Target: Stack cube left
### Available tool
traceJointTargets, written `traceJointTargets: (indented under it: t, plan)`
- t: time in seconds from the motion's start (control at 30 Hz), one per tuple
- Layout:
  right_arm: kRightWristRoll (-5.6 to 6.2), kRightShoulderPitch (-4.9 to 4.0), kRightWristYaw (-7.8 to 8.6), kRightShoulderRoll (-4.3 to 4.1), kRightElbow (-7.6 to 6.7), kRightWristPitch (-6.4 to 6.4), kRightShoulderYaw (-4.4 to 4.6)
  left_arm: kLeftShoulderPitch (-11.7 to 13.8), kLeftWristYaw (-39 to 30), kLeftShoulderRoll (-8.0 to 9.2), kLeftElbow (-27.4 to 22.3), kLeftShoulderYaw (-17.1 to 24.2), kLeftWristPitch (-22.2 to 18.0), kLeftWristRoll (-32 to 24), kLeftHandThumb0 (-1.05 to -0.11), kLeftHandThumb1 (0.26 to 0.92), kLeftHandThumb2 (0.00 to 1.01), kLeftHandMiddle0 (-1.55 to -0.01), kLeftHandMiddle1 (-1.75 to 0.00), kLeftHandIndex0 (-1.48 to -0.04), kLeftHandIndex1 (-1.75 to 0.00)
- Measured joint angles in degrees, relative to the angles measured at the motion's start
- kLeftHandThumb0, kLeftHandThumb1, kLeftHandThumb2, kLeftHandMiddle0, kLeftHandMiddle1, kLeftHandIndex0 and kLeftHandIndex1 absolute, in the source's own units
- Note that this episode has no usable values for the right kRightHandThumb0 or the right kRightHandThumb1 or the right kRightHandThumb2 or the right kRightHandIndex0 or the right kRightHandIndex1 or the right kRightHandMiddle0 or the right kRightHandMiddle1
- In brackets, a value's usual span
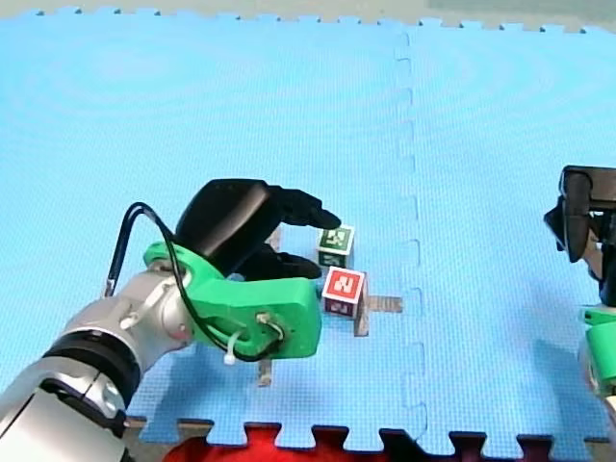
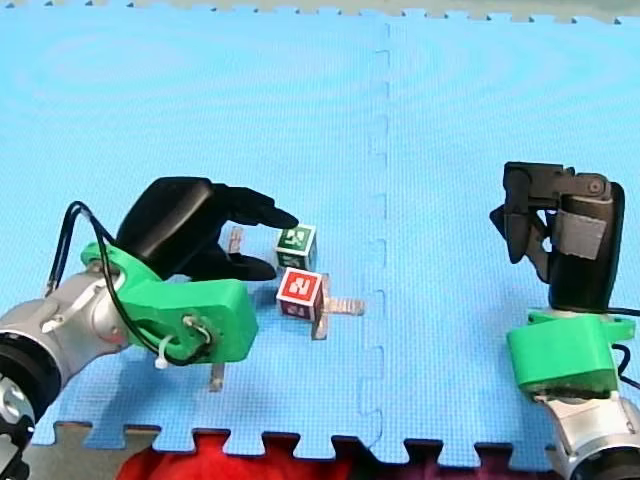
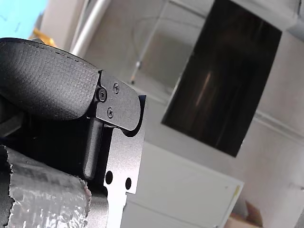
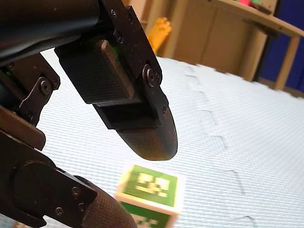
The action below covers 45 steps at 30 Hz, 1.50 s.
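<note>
The red cube sits on the blue mat over a cross of grey tape, and the green cube stands just beyond it on the far side. They are very close, though I cannot tell whether they touch. The left hand is to the left of the red cube and holds nothing. It has not closed on anything: one fingertip is by the green cube's far upper edge and the thumb is low on its near side. In the second wrist view the green cube lies below that fingertip and is not yet between the pads. The right hand is well off to the right of the red cube, raised and empty. The step in hand looks like the grasp of the green cube, so that it can go on top of the red one. To do it well, the hand should move a little further forward until finger and thumb face opposite sides of the cube, then close squarely, since a corner pinch would likely twist it. The thumb should stay off the red cube, because a nudge would shift the base.
</note>
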Motion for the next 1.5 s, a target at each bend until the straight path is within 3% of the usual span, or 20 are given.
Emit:
traceJointTargets:
  t: [0.43, 0.87, 1.2, 1.5]
  plan:
    - [0.59, 0.32, 1.56, 0.21, -0.11, -0.38, -0.52, -0.8, -1.57, 1.19, 0.02, -0.65, 2.09, 0.65, -0.611, 0.693, 0.0, -0.89, -1.75, -0.93, 0.0]
    - [-0.34, 1.19, 1.54, 0.77, -2.06, 0.19, -0.59, -2.39, -1.61, -0.25, 0.56, -1.22, 4.92, 1.15, -0.612, 0.673, 0.0, -0.91, -1.75, -0.88, 0.0]
    - [-0.87, 1.76, 1.13, 0.99, -2.6, 0.26, -0.67, -2.57, -2.35, -1.38, 0.89, -1.45, 6.26, 1.04, -0.637, 0.668, 0.0, -0.92, -1.75, -0.88, 0.0]
    - [-1.4, 2.3, 0.61, 1.27, -3.33, 0.31, -0.64, -2.89, -4.24, -1.57, 0.76, -0.46, 5.37, -0.1, -0.663, 0.668, 0.0, -0.92, -1.75, -0.89, 0.0]
